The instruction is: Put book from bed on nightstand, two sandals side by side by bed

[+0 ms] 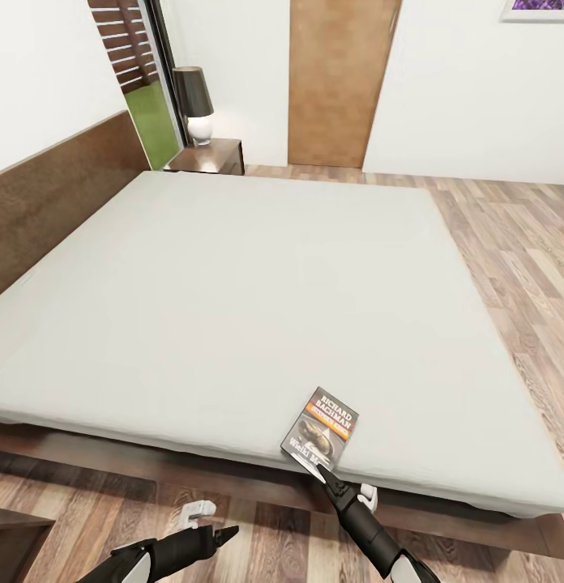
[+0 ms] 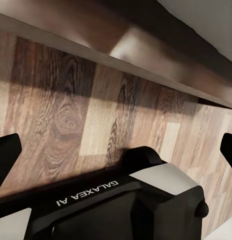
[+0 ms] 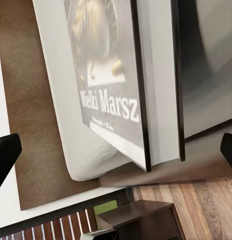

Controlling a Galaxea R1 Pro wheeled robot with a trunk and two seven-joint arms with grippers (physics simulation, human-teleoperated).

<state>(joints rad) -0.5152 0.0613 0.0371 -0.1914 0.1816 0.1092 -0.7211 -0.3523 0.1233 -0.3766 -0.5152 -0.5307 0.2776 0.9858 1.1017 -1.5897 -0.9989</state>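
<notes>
Lay on pale grey-white mattressed bed [image 1: 233,291], wood-plank floor around: one dark paperback book [image 1: 321,427]. Right gripper [image 1: 321,472] at it, grip unclear; left gripper [image 1: 225,534] spread apart.

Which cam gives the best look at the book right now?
Head view: the whole book lies flat at the bed's near edge, right gripper at its corner. Right wrist view shows a cropped close-up of the cover. Left wrist view faces floor.

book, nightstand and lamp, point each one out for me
book [image 1: 321,426], head view, middle of its dark cover
nightstand [image 1: 213,155], head view, its flat top beside the lamp base
lamp [image 1: 192,91], head view, on its dark shade
</notes>
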